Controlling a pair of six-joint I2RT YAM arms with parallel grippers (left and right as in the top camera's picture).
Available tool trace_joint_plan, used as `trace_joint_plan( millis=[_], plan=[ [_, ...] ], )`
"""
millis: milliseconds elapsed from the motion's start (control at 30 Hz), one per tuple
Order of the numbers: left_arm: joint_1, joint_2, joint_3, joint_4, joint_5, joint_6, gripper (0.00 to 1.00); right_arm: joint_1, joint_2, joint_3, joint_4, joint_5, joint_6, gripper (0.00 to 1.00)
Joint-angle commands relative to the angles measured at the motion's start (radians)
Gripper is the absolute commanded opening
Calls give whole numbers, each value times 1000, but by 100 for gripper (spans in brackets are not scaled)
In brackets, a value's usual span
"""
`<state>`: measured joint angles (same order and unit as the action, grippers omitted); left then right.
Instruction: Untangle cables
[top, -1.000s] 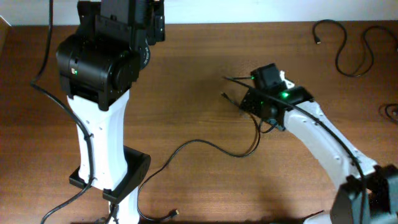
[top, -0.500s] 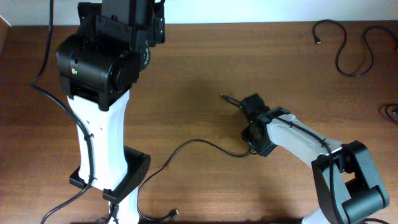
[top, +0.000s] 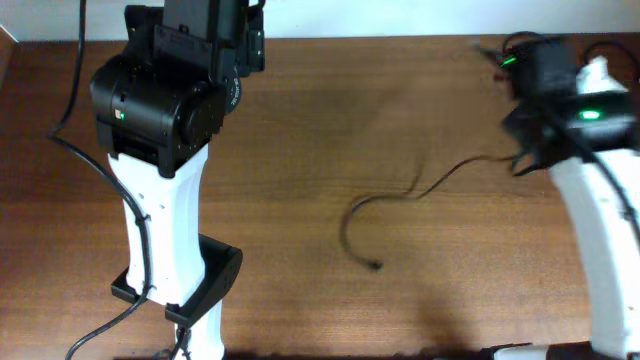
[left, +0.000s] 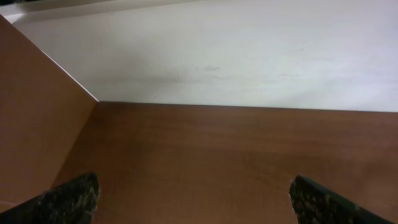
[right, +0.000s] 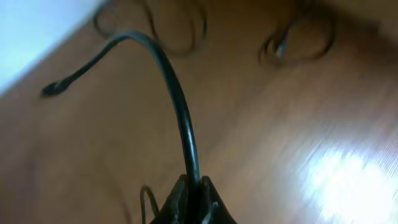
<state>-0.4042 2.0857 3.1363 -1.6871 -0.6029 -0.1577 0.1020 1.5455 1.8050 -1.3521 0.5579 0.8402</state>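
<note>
Cable (right: 181, 106) trails leftward from the right claw (right: 191, 188).

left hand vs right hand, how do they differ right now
The left hand is open, with nothing between its fingers; the right hand is shut on a thin black cable. The left hand faces only the table and a pale wall; the right hand has its cable arching up from the grip, with other cables blurred beyond. Both are over the same wooden table.
</note>
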Motion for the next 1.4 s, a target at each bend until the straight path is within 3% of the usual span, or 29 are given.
trace_joint_plan(
  millis=[0,200,300,367,433,633,733,833,900,1000,1133,1200,1367],
  plan=[
    [6,-14,0,-1,-14,-6,99,-156,-14,107,-59,22,-156,4],
    [6,-14,0,-1,-14,-6,99,-679,-60,163,-105,22,-133,4],
    [6,-14,0,-1,-14,-6,99,-929,-60,164,9,-133,-156,4],
    [6,-14,0,0,-14,-6,99,-1013,-60,166,154,-141,-157,4],
    [6,-14,-1,-1,-14,-6,99,-983,-56,169,222,-167,-198,4],
    [6,-14,-2,-1,35,-6,99,-595,152,168,26,-109,-230,4],
    [6,-14,-2,-1,53,-6,99,-522,240,24,-6,-107,-156,4],
    [6,-14,-2,-1,64,-6,99,-482,240,-123,85,-84,-142,4],
    [6,-14,-3,-1,64,-6,99,-496,233,-13,94,-90,-242,4],
    [6,-14,-14,-1,65,-7,99,-469,237,36,61,-170,-257,4],
    [6,-13,-37,0,83,-6,99,-393,237,-135,80,-165,-193,4],
    [6,-13,-37,17,83,-6,99,-377,237,-272,169,-129,-192,4],
    [6,-13,-37,21,82,-5,99,-488,237,-445,382,-173,-196,4]
  ],
)
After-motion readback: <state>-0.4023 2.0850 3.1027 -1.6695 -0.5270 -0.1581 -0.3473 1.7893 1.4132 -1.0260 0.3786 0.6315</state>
